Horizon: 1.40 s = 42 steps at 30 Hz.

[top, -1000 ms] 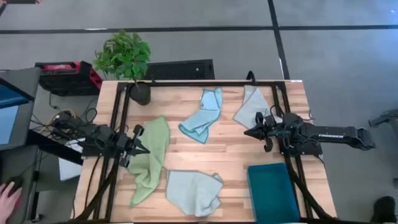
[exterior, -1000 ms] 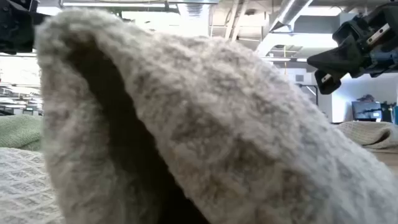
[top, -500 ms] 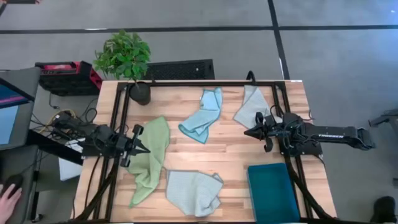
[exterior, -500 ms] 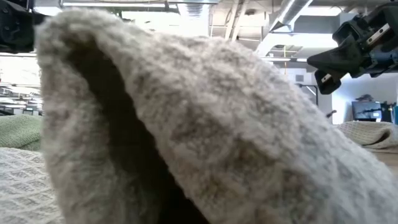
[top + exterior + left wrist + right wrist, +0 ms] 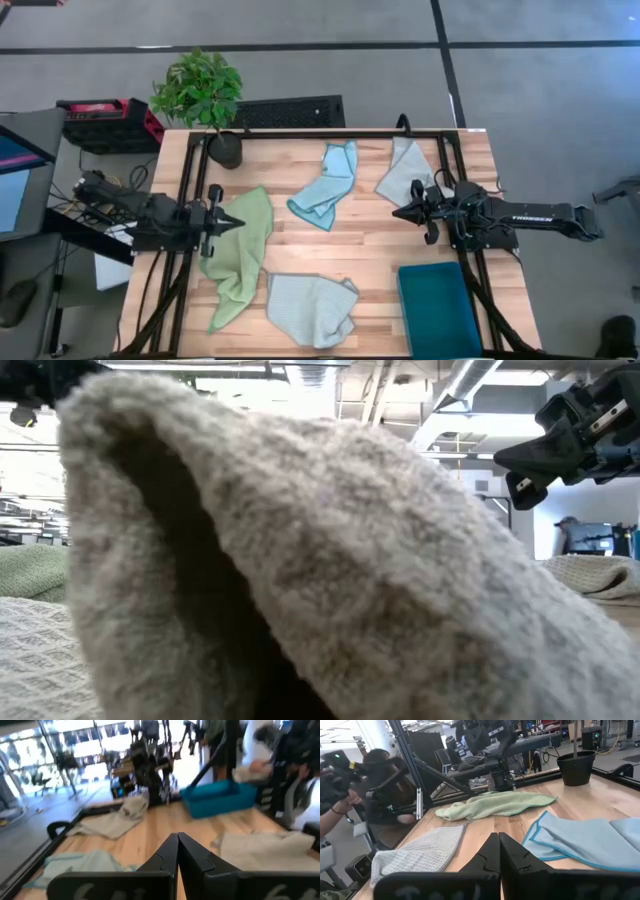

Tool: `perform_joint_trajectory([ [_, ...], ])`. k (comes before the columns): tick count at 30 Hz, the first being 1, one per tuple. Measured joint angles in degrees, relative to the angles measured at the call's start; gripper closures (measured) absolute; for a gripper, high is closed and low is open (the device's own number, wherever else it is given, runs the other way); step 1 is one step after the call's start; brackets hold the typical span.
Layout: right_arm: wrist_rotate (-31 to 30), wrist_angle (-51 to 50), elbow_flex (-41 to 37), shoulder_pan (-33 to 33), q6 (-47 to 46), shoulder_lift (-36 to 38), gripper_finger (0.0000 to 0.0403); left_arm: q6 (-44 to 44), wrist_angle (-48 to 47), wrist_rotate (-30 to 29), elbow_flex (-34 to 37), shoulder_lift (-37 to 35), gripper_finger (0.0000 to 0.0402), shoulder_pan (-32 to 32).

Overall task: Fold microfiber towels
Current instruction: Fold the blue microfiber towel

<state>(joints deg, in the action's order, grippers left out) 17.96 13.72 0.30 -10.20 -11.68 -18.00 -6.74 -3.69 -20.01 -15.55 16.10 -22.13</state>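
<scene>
An open-plan robotics lab: a wooden workbench (image 5: 330, 245) on a grey floor, exposed ceiling ducts (image 5: 470, 380), camera stands and monitors behind.

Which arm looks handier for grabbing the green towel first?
Left, probably. Its tool hangs right at the light green towel's edge, while the right tool sits across the table beside a grey-blue towel.

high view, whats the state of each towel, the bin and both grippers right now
light green towel: crumpled in a long strip, unfolded
light blue towel: bunched, unfolded
grey-blue towel by the right arm: rumpled, unfolded
grey-blue towel at the near edge: rumpled, unfolded
teal bin: upright, empty
left gripper: fingers shut, over the green towel's edge
right gripper: fingers shut, holding nothing
</scene>
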Motion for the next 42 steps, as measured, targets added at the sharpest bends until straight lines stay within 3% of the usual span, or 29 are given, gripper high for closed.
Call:
perform_joint_trajectory([
  [6, 0.0, 0.0, 0.0, 0.0, 0.07, 0.0, 0.039, 4.28, -5.77, -6.16, -11.98, 17.0, 0.0401, 0.0],
  [11, 0.0, 0.01, 0.01, 0.04, 0.09, 0.01, 0.039, 16.47, -13.38, -18.39, -22.35, 31.26, 0.0401, 1.45],
  [13, 0.0, 0.02, 0.0, 0.04, 0.09, 0.02, 0.039, 17.88, -16.26, -20.04, -25.9, 35.84, 0.0401, 2.55],
  [22, 0.0, 0.0, 0.01, 0.04, 0.17, 0.01, 0.039, 16.39, -16.21, -16.38, -34.72, 50.8, 0.0401, 3.64],
  [33, 0.0, 0.0, 0.0, 0.04, 0.15, 0.02, 0.039, 12.27, -15.99, -16.98, -39.46, 61.35, 0.0399, 5.53],
  [42, 0.0, 0.02, 0.02, 0.04, 0.15, 0.02, 0.039, 9.19, -17.33, -13.75, -42.49, 67.46, 0.0318, 8.75],
])
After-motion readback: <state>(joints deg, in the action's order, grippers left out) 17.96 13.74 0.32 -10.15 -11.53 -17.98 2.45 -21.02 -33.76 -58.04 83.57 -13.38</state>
